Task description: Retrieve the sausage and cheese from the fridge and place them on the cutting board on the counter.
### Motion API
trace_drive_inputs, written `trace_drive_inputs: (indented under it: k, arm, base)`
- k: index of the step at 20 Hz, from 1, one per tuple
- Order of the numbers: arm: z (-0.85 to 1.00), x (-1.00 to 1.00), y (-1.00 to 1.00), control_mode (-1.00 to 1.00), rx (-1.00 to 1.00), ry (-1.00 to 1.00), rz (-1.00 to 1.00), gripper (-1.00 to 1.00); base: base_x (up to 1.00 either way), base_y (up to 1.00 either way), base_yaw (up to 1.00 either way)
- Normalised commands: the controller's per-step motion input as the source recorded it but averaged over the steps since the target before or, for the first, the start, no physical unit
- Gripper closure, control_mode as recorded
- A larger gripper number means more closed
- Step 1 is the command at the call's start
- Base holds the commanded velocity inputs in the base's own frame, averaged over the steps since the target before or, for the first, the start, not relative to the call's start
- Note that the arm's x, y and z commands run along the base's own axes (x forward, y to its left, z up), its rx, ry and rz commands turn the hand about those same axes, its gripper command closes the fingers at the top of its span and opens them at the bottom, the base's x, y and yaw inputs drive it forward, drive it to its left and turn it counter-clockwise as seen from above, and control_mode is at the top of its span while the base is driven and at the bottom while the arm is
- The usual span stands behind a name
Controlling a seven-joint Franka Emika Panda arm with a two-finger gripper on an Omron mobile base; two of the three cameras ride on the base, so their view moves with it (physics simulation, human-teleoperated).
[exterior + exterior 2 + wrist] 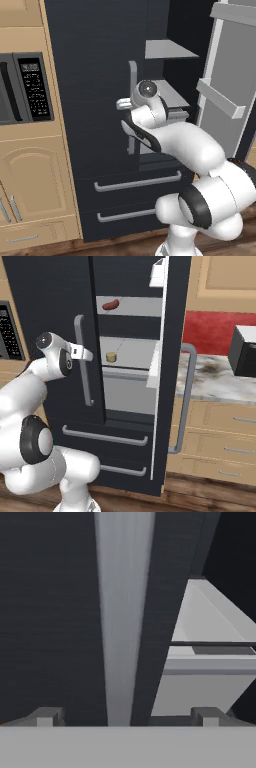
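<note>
Nearest us, our pincer [127, 717] gapes empty by the fridge [50, 301] handle; the sausage [110, 304] lies on the upper shelf, cheese [111, 357] below; both look light and firm, so we'd pinch mid-body

fridge [100, 100] top cropped, cheese [111, 357] perhaps too small

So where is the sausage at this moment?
In the right base view the sausage lies on the upper light grey shelf inside the open fridge, one shelf above the cheese, near the closed left door's edge.
</note>
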Motion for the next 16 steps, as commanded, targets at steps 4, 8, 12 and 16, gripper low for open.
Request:
trace_drive_inputs:
  k: [4, 8, 12, 16]
  arm:
    - [-0.06, 0.49, 0.13, -1.00, 0.00, 0.00, -0.01, -1.00]
    - [-0.14, 0.53, 0.00, -1.00, 0.00, 0.00, 0.00, -1.00]
    - [-0.20, 0.38, 0.00, -1.00, 0.00, 0.00, 0.00, -1.00]
    - [-0.22, 0.34, 0.01, -1.00, 0.00, -0.01, -0.01, -1.00]
  base:
    - [0.00, 0.00, 0.00]
    - [0.00, 0.00, 0.00]
    - [0.00, 0.00, 0.00]
    - [0.00, 0.00, 0.00]
